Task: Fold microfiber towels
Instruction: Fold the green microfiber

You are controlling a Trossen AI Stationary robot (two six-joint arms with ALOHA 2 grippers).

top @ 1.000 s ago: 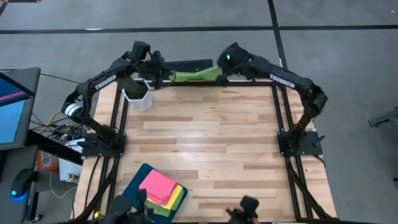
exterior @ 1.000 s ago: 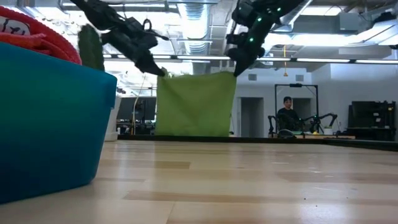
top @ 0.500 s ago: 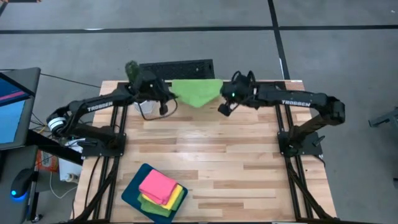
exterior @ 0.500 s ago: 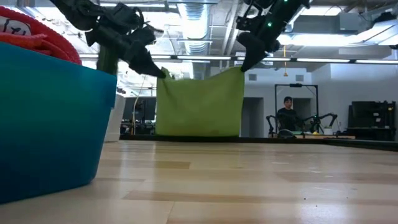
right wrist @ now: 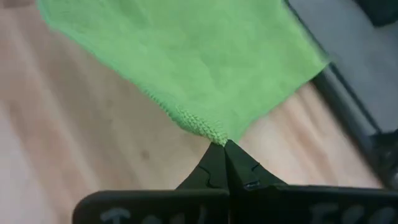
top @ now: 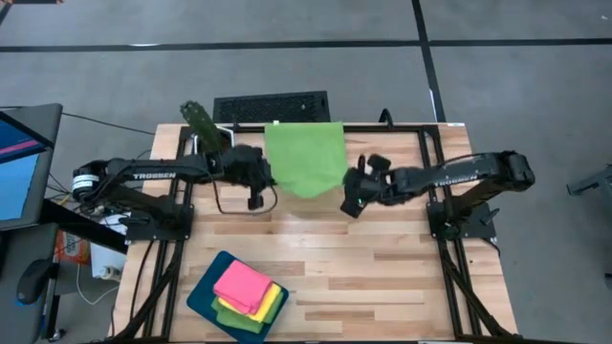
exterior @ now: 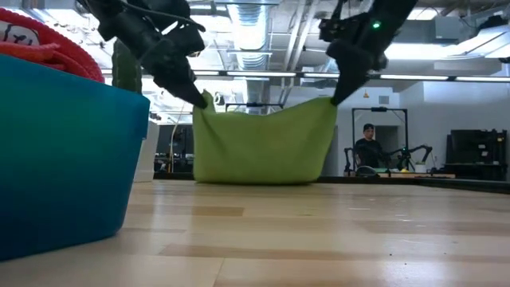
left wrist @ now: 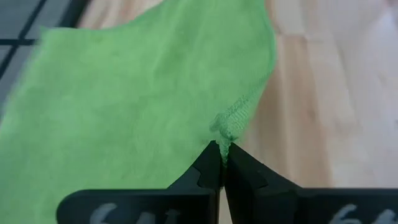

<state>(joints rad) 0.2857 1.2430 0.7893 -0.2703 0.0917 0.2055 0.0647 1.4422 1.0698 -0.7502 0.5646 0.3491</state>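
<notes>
A lime green microfiber towel (top: 304, 158) stretches from the table's far edge toward its middle. My left gripper (top: 271, 182) and my right gripper (top: 346, 198) are each shut on one of its near corners. In the low view the towel (exterior: 263, 147) sags between the left gripper (exterior: 199, 100) and the right gripper (exterior: 335, 97), its lower part resting on the table. Folded pink, yellow and green towels (top: 247, 289) lie stacked on a dark teal tray (top: 203, 298) at the near left. My left gripper pinches the towel's near left corner (left wrist: 225, 134) between its two fingers, slanting down from the table's left side. The corner is lifted; the cloth falls away to the table behind it. My right gripper pinches the near right corner (right wrist: 214, 134) between its two fingers, slanting down from the table's right side. That corner is lifted too, and the edge between the two corners hangs slack.
A white cup (top: 212, 145) with a green plant stands at the far left corner, close to my left arm. A black slatted panel (top: 271, 107) lies just beyond the far edge. Bare wood (top: 325, 258) spans the middle and near right. A person (exterior: 368, 147) sits far off in the room.
Both grippers have come from the far edge toward the table's middle and down, staying shut on the towel's corners. The towel, which hung straight down between them, now trails behind with its lower part on the table, and its top edge sags.
</notes>
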